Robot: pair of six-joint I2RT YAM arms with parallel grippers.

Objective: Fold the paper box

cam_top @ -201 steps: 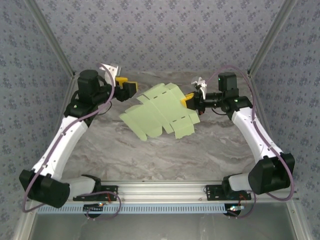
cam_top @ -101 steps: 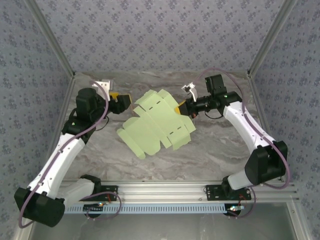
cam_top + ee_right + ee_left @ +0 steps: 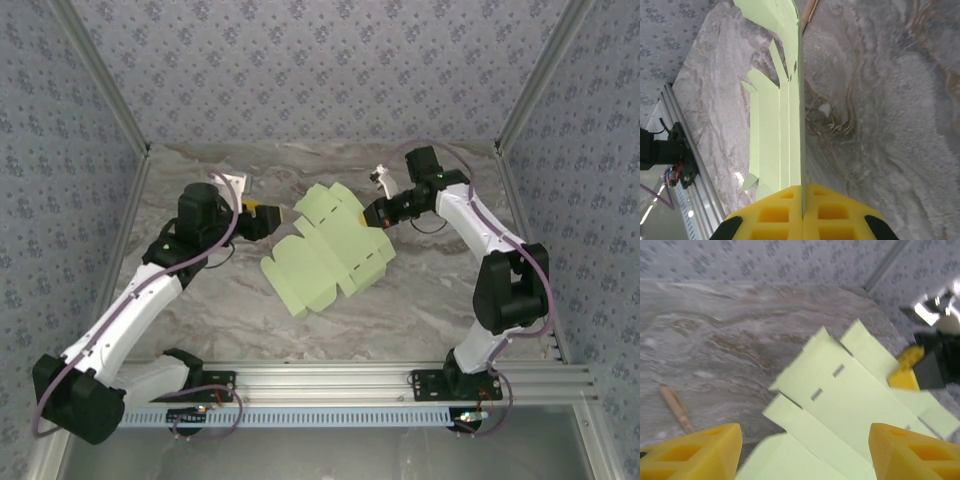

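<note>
My right fingers (image 3: 372, 213) pinch an edge of the paper box (image 3: 325, 250); my left fingers (image 3: 265, 218), spread, seem just short of it.

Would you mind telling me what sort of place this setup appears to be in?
Most likely a purpose-built robot test cell in a lab rather than a home or shop. It has patterned backdrop walls hung on aluminium frame posts, a marble-look table, and an aluminium mounting rail along the near edge.

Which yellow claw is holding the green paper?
The right gripper: it is pinched shut on the edge of the paper box. The left gripper is wide open and clamps nothing.
</note>
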